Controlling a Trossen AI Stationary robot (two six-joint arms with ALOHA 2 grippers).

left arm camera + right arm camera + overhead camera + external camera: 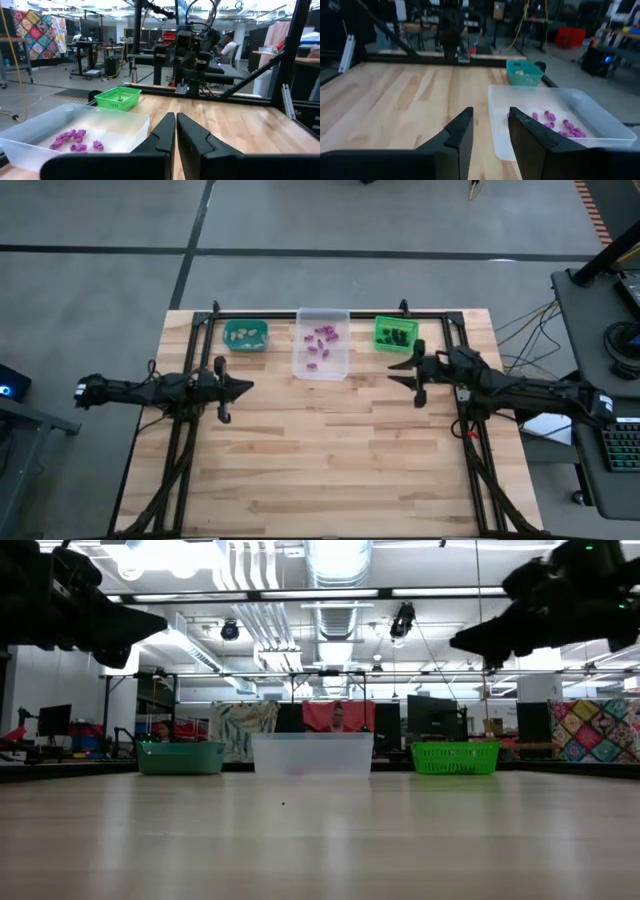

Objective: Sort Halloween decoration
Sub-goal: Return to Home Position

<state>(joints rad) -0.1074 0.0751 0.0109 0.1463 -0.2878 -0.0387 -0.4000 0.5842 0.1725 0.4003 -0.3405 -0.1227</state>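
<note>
Left tool (175, 117) pinched together, right tool (490, 111) parted, purple trinkets (322, 340) in clear bin (335, 367) between both tools

Purple trinkets (566, 131) in bin (594, 106) (clear)

The left arm (150, 391) and right arm (520, 391) are matte black, slim and boxy-jointed. The left end effector (248, 386) and right end effector (393, 372) carry smooth black wedge-shaped fingers (160, 135) with stepped inner edges. Thin cables (152, 368) seem to loop beside the left wrist.
</note>
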